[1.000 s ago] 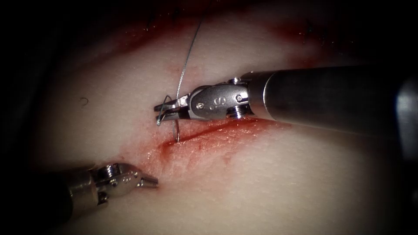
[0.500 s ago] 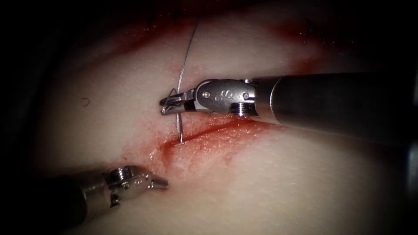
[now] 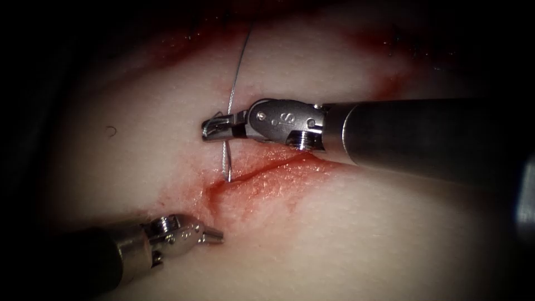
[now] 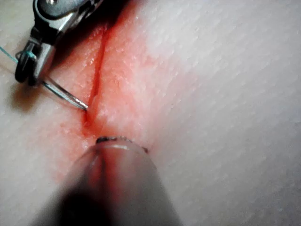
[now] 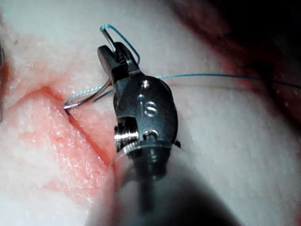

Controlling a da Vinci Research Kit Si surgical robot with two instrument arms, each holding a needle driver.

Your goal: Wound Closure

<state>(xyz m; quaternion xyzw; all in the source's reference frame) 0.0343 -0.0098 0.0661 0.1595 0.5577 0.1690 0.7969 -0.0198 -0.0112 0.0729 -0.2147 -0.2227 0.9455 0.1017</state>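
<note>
Needle (image 3: pixel 225 163) is held by the right tool (image 3: pixel 223 126), whose jaws are clenched on it near the swaged end, where the thread (image 3: pixel 238 64) joins. From that grip the curve hangs down to the cut (image 3: pixel 267 167), and its point sits at the cut's left end, at the upper lip. In the left wrist view the needle (image 4: pixel 66 95) meets the tissue (image 4: pixel 225 94) right at the edge of the red groove; how deep the tip has gone, or whether it merely rests there, is hard to say. Gripping so far back leaves nearly the whole arc free below the jaws, which I judge suits a bite into that lip. In the right wrist view the right tool (image 5: pixel 109 52) shows a small loop of thread (image 5: pixel 123 38) over its tip, and a strand running away across the tissue (image 5: pixel 235 141) toward the dark far edge.

Left tool (image 3: pixel 214 236) hovers low near the tissue's (image 3: pixel 362 234) front edge, below and left of the cut, well apart from the needle, holding nothing; its jaws look pressed together. I take it as waiting close enough to receive or steady.

Red fluid (image 3: pixel 262 187) stains the tissue about the cut. The thread's far end runs into shadow at the tissue's upper edge. In the left wrist view, that arm's own shaft covers its jaws.
</note>
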